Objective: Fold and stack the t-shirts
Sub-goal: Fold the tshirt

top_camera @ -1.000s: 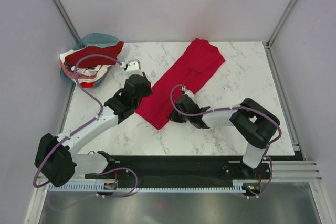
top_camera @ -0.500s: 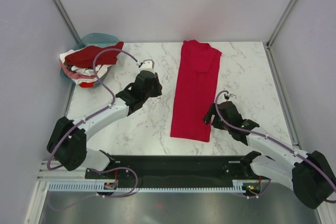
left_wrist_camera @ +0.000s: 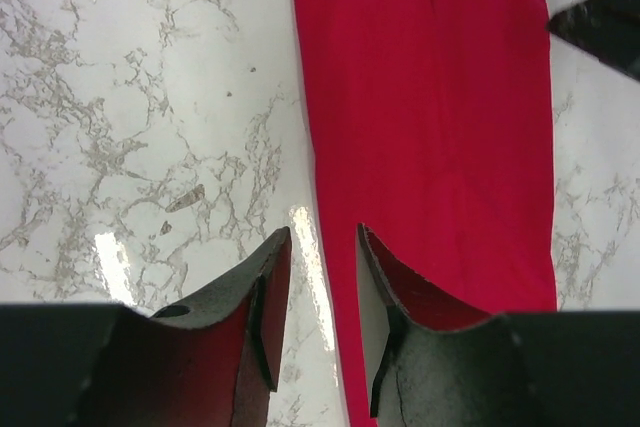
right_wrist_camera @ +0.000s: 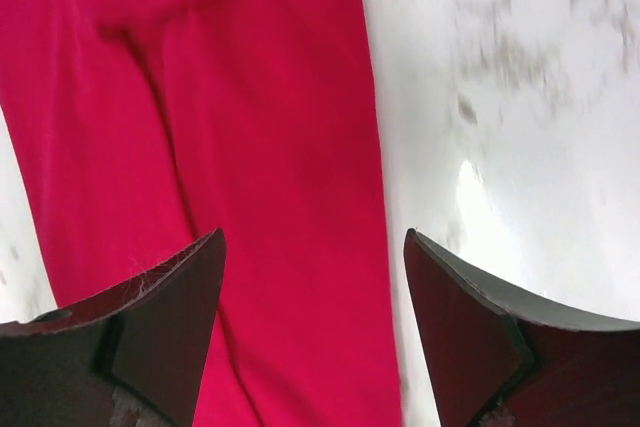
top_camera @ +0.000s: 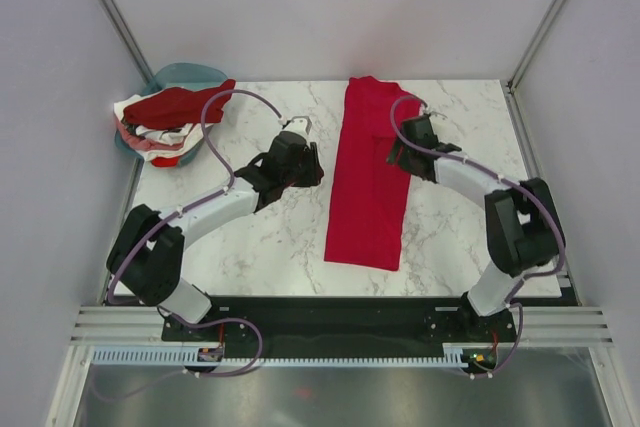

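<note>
Left arm reaches forward and right. The left gripper (left_wrist_camera: 320, 237) hovers at the left edge of the crimson t-shirt (top_camera: 365, 197), jaws slightly apart and empty. The shirt lies mid-table as a long folded strip. The right gripper (right_wrist_camera: 312, 237) hovers over its right edge, jaws wide apart and empty.

A white marble-patterned tabletop (top_camera: 460, 227) with grey veins fills the middle. A teal basin (top_camera: 185, 73) sits at its far left corner. A black strip (top_camera: 340, 312) runs along the near edge.

Plain crimson t-shirt (top_camera: 368, 177), grey-veined white marble table (top_camera: 250, 237), teal basin (top_camera: 185, 74), red-and-white shirt pile (top_camera: 165, 117).
</note>
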Controlling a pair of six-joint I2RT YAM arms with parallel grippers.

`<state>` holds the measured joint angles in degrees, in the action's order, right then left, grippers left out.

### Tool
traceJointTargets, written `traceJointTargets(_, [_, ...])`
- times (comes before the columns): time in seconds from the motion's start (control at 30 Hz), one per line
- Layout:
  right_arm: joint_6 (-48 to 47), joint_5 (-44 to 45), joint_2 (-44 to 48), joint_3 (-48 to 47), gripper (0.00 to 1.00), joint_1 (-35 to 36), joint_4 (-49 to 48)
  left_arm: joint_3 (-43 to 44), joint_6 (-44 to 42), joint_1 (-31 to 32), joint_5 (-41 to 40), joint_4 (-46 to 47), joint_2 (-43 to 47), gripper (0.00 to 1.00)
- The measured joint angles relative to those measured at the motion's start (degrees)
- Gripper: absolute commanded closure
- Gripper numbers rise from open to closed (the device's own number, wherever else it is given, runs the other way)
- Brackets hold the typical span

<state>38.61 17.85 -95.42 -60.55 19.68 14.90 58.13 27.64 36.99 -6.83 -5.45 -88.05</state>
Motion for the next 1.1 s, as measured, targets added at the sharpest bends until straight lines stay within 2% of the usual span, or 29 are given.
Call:
traceJointTargets(0.2, [-1.0,0.4,-16.5,-16.3,0.2,-4.8,0.0,0.4,0.0,0.0,1.0,0.0,-0.2,0.59])
traceJointTargets(0.47, [-7.4,6.0,-33.4,-38.7,0.21,-5.2,3.6,1.1,-0.1,0.0,1.0,-0.2,-0.5,0.59])
traceJointTargets(0.73, [-11.7,10.6,-45.0,-54.4,0.26,-5.2,7.3,1.6,-0.1,0.0,1.4,-0.2,-0.5,0.59])
traceJointTargets(0.87, [-13.4,8.7,-48.6,-60.7,0.3,-5.1,8.7,2.1,-0.1,0.0,1.5,-0.3,-0.5,0.61])
traceJointTargets(1.1, [-13.9,4.0,-53.3,-69.3,0.3,-3.1,10.4,2.3,0.1,0.0,-0.5,-0.4,-0.5,0.62])
